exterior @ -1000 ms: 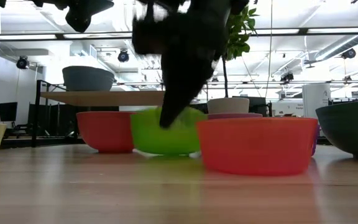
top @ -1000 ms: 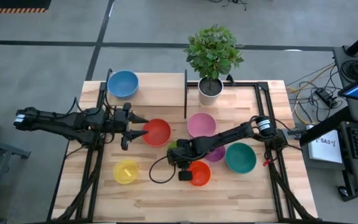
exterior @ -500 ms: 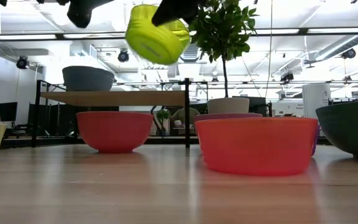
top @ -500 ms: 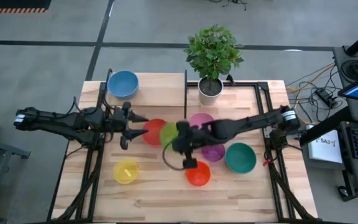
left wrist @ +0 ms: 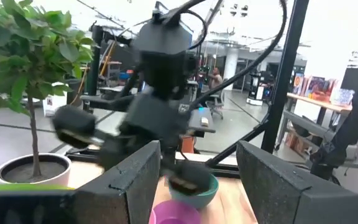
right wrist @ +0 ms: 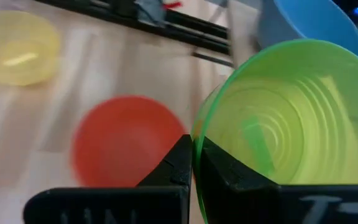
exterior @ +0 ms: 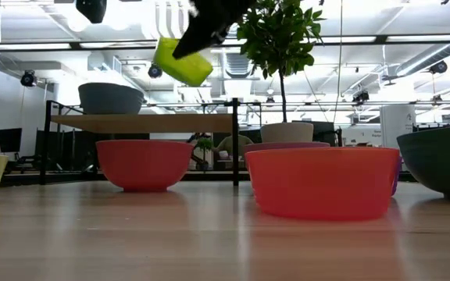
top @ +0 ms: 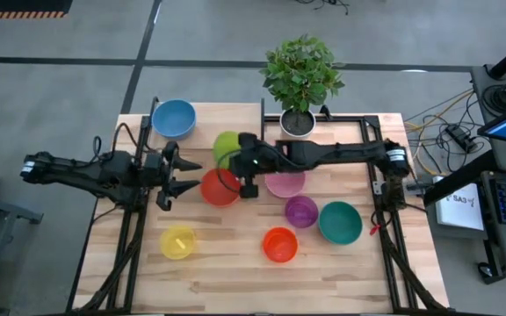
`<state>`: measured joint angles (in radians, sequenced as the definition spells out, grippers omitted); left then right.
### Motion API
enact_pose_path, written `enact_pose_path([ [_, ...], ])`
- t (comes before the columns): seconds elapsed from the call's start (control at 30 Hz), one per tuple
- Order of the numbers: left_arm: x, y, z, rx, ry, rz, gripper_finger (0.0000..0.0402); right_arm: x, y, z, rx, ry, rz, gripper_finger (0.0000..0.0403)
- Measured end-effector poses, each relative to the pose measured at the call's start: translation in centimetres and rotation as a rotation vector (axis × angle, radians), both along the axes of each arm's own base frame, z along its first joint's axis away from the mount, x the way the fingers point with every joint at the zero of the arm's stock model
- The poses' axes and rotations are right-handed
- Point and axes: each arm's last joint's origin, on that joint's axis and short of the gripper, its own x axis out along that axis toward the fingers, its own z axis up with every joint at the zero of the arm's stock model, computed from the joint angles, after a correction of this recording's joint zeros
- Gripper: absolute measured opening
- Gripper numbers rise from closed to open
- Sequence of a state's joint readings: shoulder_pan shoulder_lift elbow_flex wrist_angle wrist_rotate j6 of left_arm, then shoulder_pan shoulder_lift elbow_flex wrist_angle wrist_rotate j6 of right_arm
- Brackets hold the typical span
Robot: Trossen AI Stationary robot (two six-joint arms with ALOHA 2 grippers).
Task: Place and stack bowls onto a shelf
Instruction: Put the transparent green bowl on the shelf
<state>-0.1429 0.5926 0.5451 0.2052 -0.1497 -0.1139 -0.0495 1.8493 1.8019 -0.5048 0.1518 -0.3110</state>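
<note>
My right gripper (top: 241, 163) is shut on a green bowl (top: 227, 147), held in the air just near of the shelf (top: 213, 125), left of its black divider (top: 262, 132). A blue bowl (top: 174, 118) stands on the shelf's left part. A red bowl (top: 219, 187) stands on the table below the green one. My left gripper (top: 189, 175) is open and empty, just left of the red bowl. Pink (top: 285, 183), purple (top: 301, 211), teal (top: 340, 222), orange (top: 280, 244) and yellow (top: 178, 241) bowls stand on the table. My right gripper pinches the green bowl's rim (right wrist: 196, 133), one finger inside the bowl and one outside. The fingers come from the table's right side. The bowl is lifted clear and tilted (exterior: 182, 61), high above the red bowl and above shelf height.
A white pot with a green plant (top: 298, 123) stands just right of the divider. The shelf's board shows bare wood between the blue bowl and the divider. Black frame rails (top: 130, 237) run along the table's left and right sides.
My right gripper has lifted the green bowl off the table from among the bowls and carried it up and toward the far left, to the shelf's front. The bowl has tipped in the hold. My left gripper has drawn back a little from the red bowl.
</note>
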Motion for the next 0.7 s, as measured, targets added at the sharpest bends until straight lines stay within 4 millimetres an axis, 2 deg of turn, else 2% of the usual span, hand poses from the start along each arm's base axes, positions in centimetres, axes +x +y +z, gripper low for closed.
enact_pose_path([
  [0.27,-1.4,0.2,-0.7,-0.004,-0.032,0.001,0.0196,2.9,-4.5,-1.5,-0.060,0.096,-0.146,0.0009],
  [0.53,-2.2,0.3,-1.0,-0.007,-0.057,0.001,0.0196,5.2,-5.8,-2.4,-0.136,0.107,-0.195,0.0009],
  [0.7,-2.2,0.3,-1.0,0.000,-0.057,0.002,0.0196,5.5,-6.7,-2.5,-0.153,0.103,-0.237,0.0009],
])
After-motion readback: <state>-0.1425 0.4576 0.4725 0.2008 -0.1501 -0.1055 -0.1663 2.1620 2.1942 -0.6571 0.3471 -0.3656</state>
